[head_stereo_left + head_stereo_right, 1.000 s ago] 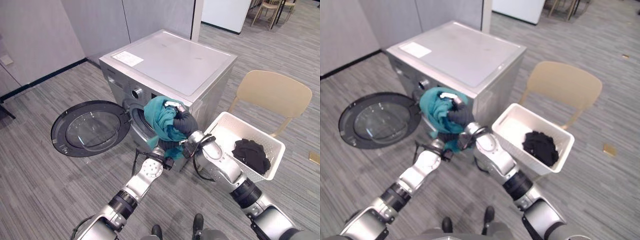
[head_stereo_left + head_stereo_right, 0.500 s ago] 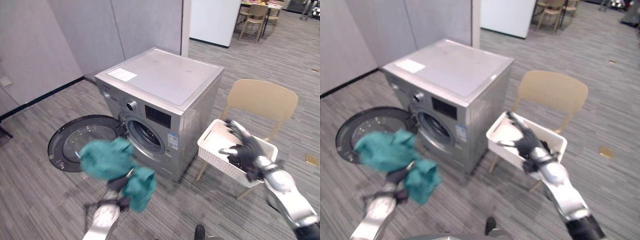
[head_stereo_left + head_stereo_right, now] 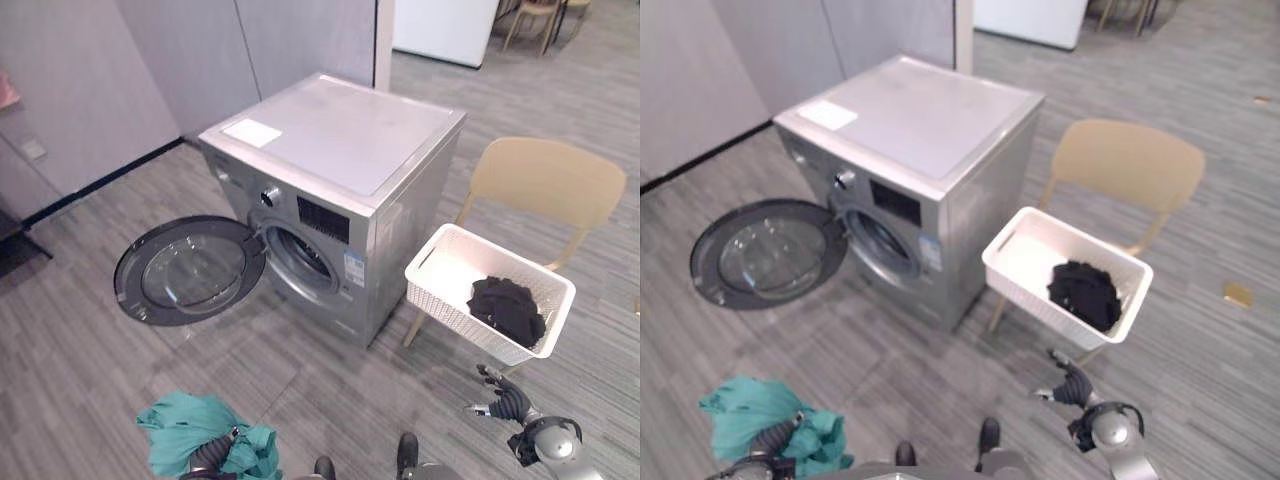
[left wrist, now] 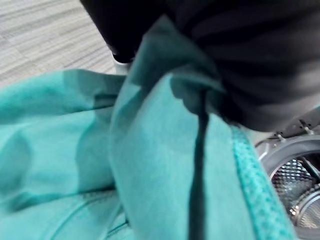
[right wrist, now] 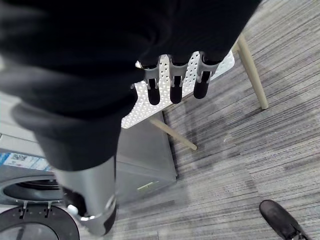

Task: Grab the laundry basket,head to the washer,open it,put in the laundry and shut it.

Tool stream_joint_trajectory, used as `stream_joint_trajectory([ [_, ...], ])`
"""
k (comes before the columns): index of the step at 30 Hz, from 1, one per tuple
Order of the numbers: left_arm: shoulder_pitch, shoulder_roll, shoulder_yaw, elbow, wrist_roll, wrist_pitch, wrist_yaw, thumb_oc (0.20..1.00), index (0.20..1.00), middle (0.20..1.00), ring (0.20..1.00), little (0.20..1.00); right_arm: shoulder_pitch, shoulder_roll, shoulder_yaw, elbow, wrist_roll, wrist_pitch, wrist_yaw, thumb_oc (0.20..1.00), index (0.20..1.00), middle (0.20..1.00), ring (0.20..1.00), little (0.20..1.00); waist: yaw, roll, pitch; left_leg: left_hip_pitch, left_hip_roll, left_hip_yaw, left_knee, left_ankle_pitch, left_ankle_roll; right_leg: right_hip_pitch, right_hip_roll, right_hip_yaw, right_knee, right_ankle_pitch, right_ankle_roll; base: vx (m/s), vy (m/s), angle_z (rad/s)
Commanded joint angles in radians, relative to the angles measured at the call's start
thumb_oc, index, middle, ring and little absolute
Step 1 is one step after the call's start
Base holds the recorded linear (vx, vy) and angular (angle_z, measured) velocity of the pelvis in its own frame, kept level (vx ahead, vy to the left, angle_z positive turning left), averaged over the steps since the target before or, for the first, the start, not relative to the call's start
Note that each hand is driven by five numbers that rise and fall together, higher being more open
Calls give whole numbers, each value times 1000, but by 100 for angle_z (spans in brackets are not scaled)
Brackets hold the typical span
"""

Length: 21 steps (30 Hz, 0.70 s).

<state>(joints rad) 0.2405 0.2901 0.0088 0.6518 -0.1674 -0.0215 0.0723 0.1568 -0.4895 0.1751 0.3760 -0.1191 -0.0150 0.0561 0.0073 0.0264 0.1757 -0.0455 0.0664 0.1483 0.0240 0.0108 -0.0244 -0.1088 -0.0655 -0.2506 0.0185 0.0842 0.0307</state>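
Note:
The silver washer (image 3: 340, 130) stands with its round door (image 3: 190, 270) swung open to the left and its drum opening (image 3: 300, 262) bare. A teal garment (image 3: 190, 435) is bunched low at the near left, away from the washer, with my left hand (image 3: 207, 458) shut on it; in the left wrist view the hand shows uncovered over the teal cloth (image 4: 100, 165). The white laundry basket (image 3: 440, 275) rests on a chair beside the washer, a black garment (image 3: 508, 308) inside it. My right hand (image 3: 508, 404) hangs open and holds nothing below the basket, its fingers (image 5: 172, 85) straight.
A tan chair (image 3: 548, 180) carries the basket to the right of the washer. Grey partition walls (image 3: 150, 60) stand behind the washer. Striped grey carpet (image 3: 330, 390) lies open between me and the machine.
A second ago both hands held the teal garment at the drum opening. Now the left hand has drawn back low with it, and the right hand has dropped below the basket.

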Motion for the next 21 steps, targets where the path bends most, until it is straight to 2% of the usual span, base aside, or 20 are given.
stream_joint_trajectory([
  [1,-69,43,38,-22,-75,-38,41,200,200,200,200,200,-76,16,18,-38,-22,-39,-47,1000,1000,1000,1000,1000,16,-59,49,-76,5,-23,108,-28,-46,90,-52,1,52,-196,55,-73,-53,69],
  [4,-85,45,18,-21,-71,-33,49,200,200,200,200,200,-75,7,16,-14,-33,-28,-78,1000,1000,1000,1000,1000,-3,-60,55,-80,65,107,112,-29,-58,106,-65,-73,52,-222,57,42,1,69],
  [5,-90,45,16,-12,-74,-29,50,200,200,200,200,200,-75,6,14,-10,-32,-22,-83,1000,1000,1000,1000,1000,-8,-59,54,-77,84,144,92,-13,-60,112,-68,-97,50,-223,59,142,54,102],
  [10,-132,49,2,-7,-87,-26,66,200,200,200,200,200,-63,14,-5,10,-20,-10,-112,1000,1000,1000,1000,1000,-18,-69,50,-117,163,235,41,66,-84,152,-116,-224,72,-235,69,134,118,88],
  [12,-124,47,2,-18,-85,-21,58,200,200,200,200,200,-58,26,-8,23,-28,-6,-105,1000,1000,1000,1000,1000,-19,-61,38,-103,155,232,31,55,-77,166,-129,-246,90,-240,78,283,265,118],
  [13,-119,48,0,-22,-76,-21,56,200,200,200,200,200,-68,35,-5,33,-39,-3,-108,1000,1000,1000,1000,1000,-15,-69,26,-112,130,216,57,32,-66,194,-156,-252,96,-235,91,293,282,132],
  [16,-114,51,-1,-24,-72,-23,56,200,200,200,200,200,-72,45,2,36,-41,-1,-107,1000,1000,1000,1000,1000,-6,-79,24,-108,103,205,69,1,-46,197,-186,-244,128,-228,102,221,231,42],
  [17,-115,54,1,-24,-70,-21,55,200,200,200,200,200,-77,53,7,37,-44,1,-103,1000,1000,1000,1000,1000,-1,-85,25,-101,80,199,71,-22,-28,188,-218,-233,177,-216,108,196,238,-2],
  [18,-118,62,1,-29,-66,-19,58,200,200,200,200,200,-81,59,11,31,-48,4,-102,1000,1000,1000,1000,1000,1,-92,32,-95,56,192,76,-38,-11,173,-252,-219,239,-165,116,253,343,2],
  [19,-119,70,3,-37,-63,-17,60,200,200,200,200,200,-88,64,19,23,-48,9,-98,1000,1000,1000,1000,1000,1,-97,41,-87,32,190,74,-53,10,139,-281,-190,311,-137,122,311,412,30],
  [20,-126,89,-2,-47,-39,-16,60,200,200,200,200,200,-104,74,34,9,-47,4,-101,1000,1000,1000,1000,1000,-4,-105,58,-62,0,181,56,-70,35,67,-277,-99,411,-100,127,300,367,44],
  [21,-129,94,-5,-51,-32,-17,60,200,200,200,200,200,-103,80,38,1,-45,3,-102,1000,1000,1000,1000,1000,-11,-102,64,-44,-8,170,45,-77,41,37,-253,-62,438,-113,122,326,306,41],
])
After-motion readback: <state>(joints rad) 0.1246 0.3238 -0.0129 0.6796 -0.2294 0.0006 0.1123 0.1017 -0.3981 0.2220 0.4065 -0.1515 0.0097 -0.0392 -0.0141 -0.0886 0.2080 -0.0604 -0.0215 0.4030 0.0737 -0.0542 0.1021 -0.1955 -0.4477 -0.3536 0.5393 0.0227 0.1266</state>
